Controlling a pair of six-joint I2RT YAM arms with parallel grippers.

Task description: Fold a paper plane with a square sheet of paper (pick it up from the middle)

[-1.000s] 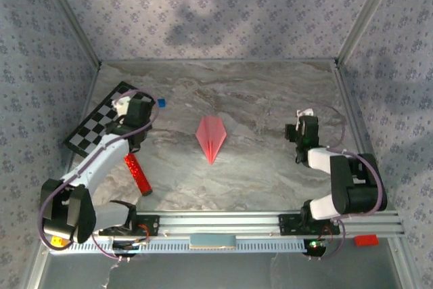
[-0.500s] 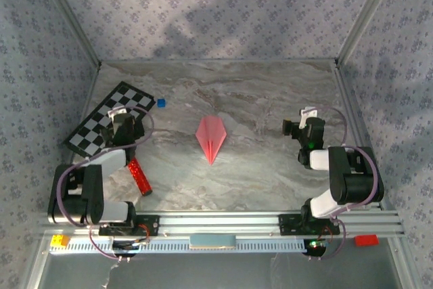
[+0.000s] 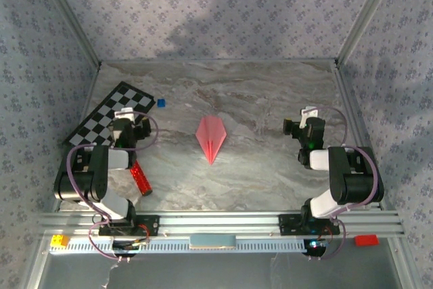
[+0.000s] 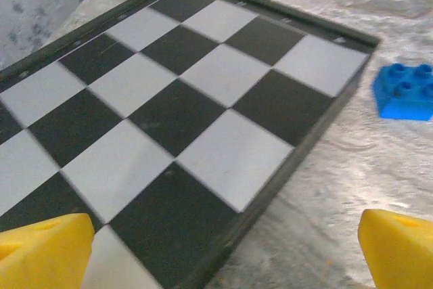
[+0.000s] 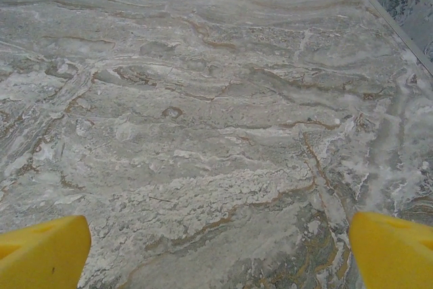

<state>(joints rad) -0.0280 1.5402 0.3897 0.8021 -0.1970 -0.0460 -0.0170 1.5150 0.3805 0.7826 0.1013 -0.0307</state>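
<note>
Marbled worktop (image 3: 270,93) holds the folded paper plane (image 3: 211,137) between my arms, so I park both well clear of it, left jaws and right jaws spread, empty

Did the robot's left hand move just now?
Yes. The left hand pulled back toward the robot's base, away from the blue cube.

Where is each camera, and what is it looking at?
Top external: above and behind; looks down on the table, paper plane; left arm and right arm show.
Left wrist: on left arm, faces the checkerboard, blue brick; open left end effector shows.
Right wrist: on right arm, faces the table; open right end effector shows.
Top and left wrist share checkerboard, blue brick.
</note>
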